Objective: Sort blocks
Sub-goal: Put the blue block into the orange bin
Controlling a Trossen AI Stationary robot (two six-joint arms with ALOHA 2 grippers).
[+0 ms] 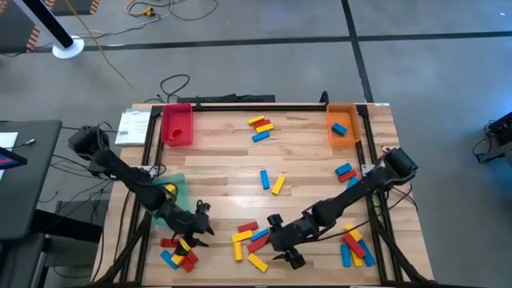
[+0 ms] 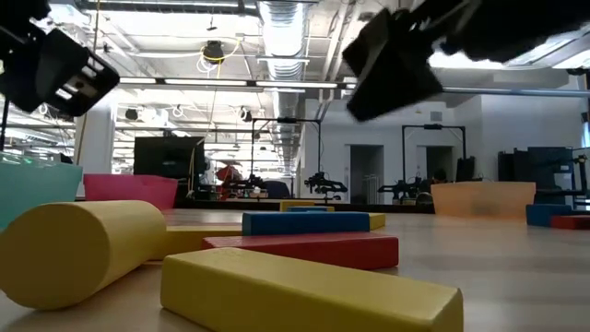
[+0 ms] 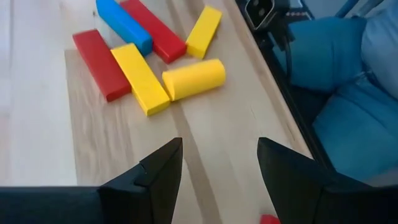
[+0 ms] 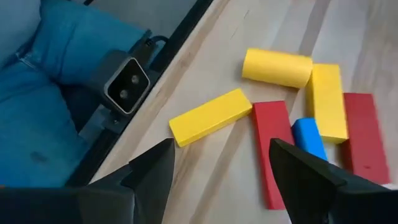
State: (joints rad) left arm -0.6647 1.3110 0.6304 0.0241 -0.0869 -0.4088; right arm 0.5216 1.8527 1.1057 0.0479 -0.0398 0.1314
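Approach step: both pincers spread & empty, right gripper (image 1: 282, 246) over the 6 o'clock blocks (image 1: 250, 240), left gripper (image 1: 202, 223) at 7; next = drop, pinch one.

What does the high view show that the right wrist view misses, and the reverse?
Only the high view: the red tray, orange tray, green tray, both arms, and blocks scattered mid-table. Only the right wrist view: a small camera on the table edge, blue cloth beyond it, and the right hand close up, open and empty. Both: the block pile at the near edge, including the yellow cylinder.
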